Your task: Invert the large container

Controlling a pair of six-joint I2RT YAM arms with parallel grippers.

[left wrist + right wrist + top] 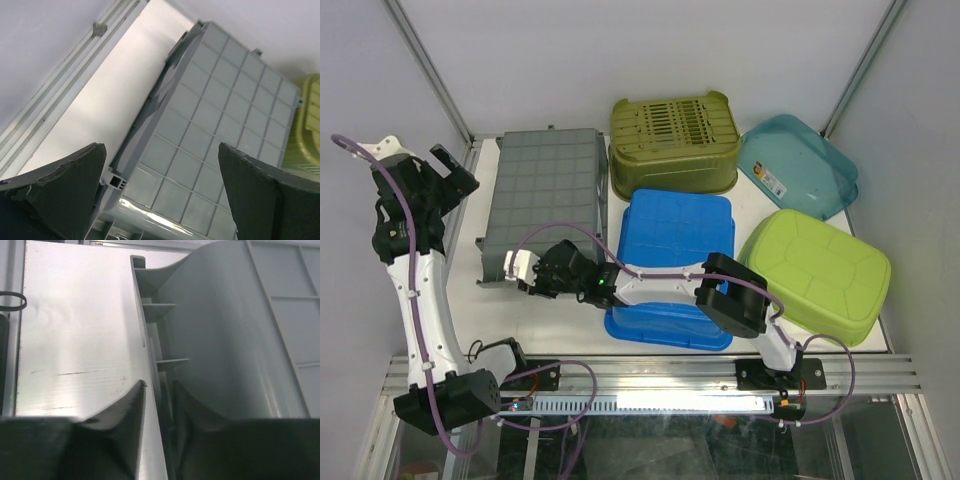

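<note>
1 grey-bin rim (146, 325) in R pincer (159, 390)

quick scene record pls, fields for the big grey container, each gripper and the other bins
grey container: ribbed bottom face up
right gripper: one finger either side of the container's near rim, opening
left gripper: open, holding nothing, apart from the container
other bins: blue bin, olive basket, teal bin, lime bin
</note>
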